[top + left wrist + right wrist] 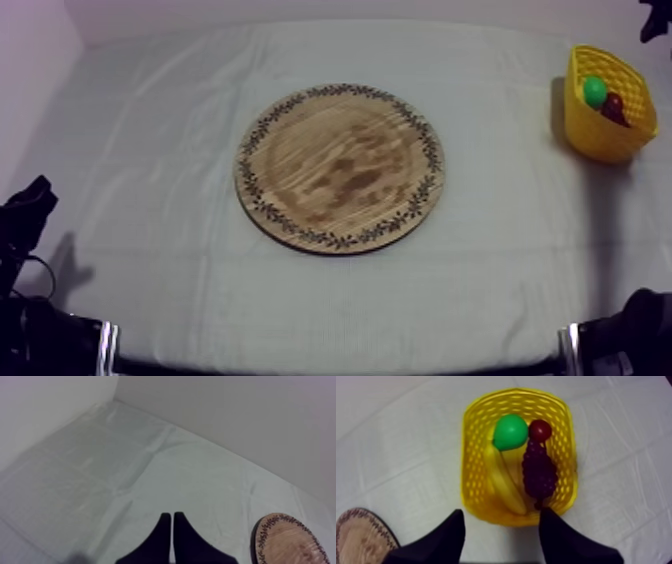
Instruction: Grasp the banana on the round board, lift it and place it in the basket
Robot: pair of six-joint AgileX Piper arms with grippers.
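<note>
The round wooden board [340, 166] lies bare in the middle of the table. The banana [503, 483] lies inside the yellow basket [470, 436], along its left wall, beside a bunch of grapes [538, 473]. My right gripper [502, 514] hangs open well above the basket's near rim, holding nothing. In the top view the basket [590, 135] stands at the far right, with a black part of my right arm [655, 18] above it. My left gripper [172, 517] is shut on nothing over bare cloth; it hangs at the table's left [28, 208].
A green pear [510, 432] and a small red fruit [540, 429] sit at the basket's far end. The board's rim [356, 536] shows beside my right gripper, and also [287, 541] off to the side of my left one. Walls close the table's far side.
</note>
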